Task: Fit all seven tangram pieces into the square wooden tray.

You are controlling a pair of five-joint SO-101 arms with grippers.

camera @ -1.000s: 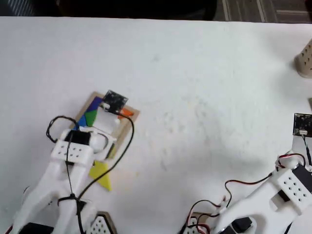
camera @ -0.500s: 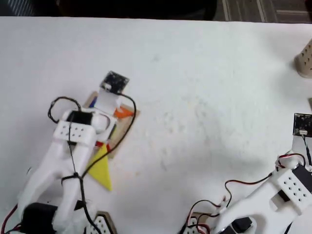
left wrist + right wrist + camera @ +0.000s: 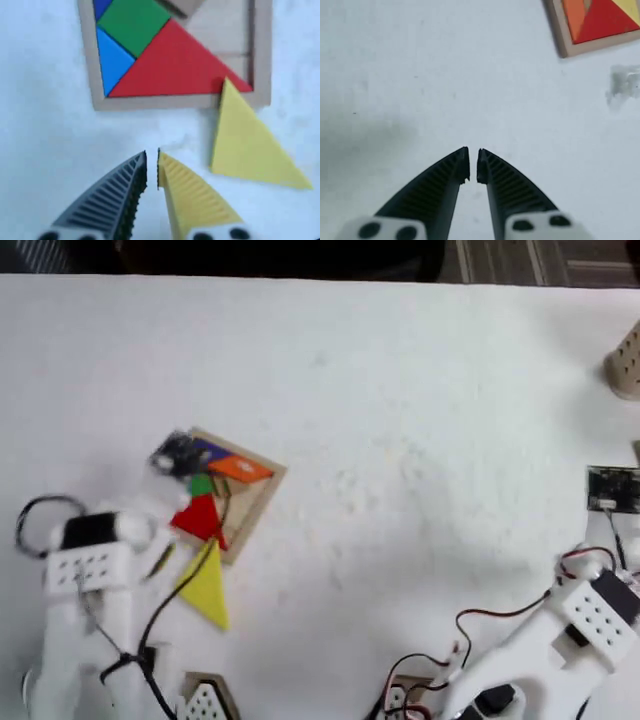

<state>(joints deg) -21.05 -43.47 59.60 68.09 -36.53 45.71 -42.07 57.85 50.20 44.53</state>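
The square wooden tray [image 3: 262, 498] lies left of the table's centre. It holds orange [image 3: 240, 468], blue, green [image 3: 200, 483] and red [image 3: 200, 518] pieces. In the left wrist view the red triangle [image 3: 175, 65], green square [image 3: 132, 22] and blue triangle [image 3: 112, 60] sit inside the tray rim [image 3: 150, 102], beside a patch of bare wood. The yellow triangle [image 3: 207, 585] lies on the table outside, its tip [image 3: 227, 87] resting over the rim. My left gripper [image 3: 151, 160] is shut and empty, just short of the tray. My right gripper [image 3: 473, 165] is shut over bare table, far from the tray corner [image 3: 560, 37].
A beige perforated object [image 3: 625, 365] stands at the right edge. The left arm [image 3: 85, 570] and its black cable run along the front left. The right arm [image 3: 590, 620] with red and black wires fills the front right. A dark-rimmed part [image 3: 205, 700] sits at the front edge.
The left arm has drawn back from over the tray toward the front left, uncovering the green and red pieces. The right arm shifted only slightly.
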